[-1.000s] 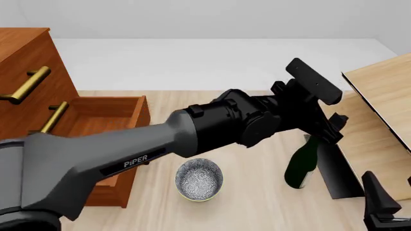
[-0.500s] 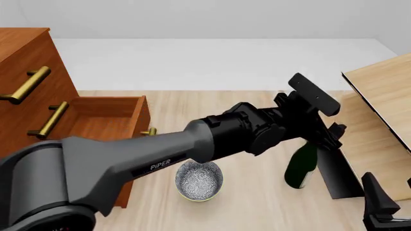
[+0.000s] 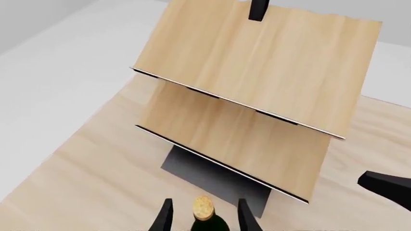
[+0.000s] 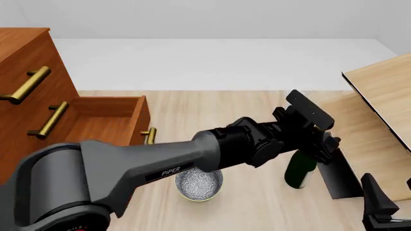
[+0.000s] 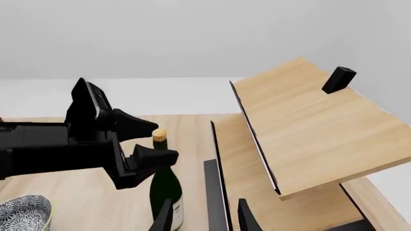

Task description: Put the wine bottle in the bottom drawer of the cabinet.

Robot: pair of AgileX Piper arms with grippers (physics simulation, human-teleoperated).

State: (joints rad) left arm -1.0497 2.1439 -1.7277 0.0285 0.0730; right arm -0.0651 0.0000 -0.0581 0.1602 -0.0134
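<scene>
The wine bottle (image 4: 299,170) stands upright on the table to the right of centre, dark green with a tan cork (image 3: 204,208). My left gripper (image 4: 326,143) reaches across from the left and is down at the bottle's top. It is open, with one finger (image 3: 165,219) on each side of the neck and a gap showing at both sides. The right wrist view also shows the bottle (image 5: 165,186) between those open jaws, not yet gripped. My right gripper (image 5: 204,217) is open and holds nothing, low at the near right. The cabinet (image 4: 24,62) is at the far left, with its bottom drawer (image 4: 103,122) pulled open.
A patterned grey-white bowl (image 4: 199,181) sits on the table between the drawer and the bottle. A pale-wood shelf unit (image 4: 378,91) with a dark base plate (image 4: 337,175) stands close to the right of the bottle. The left arm spans the middle of the table.
The left gripper has come down and slightly nearer, from above the bottle's top to around its neck. The bottle, the drawer and the right gripper have not moved.
</scene>
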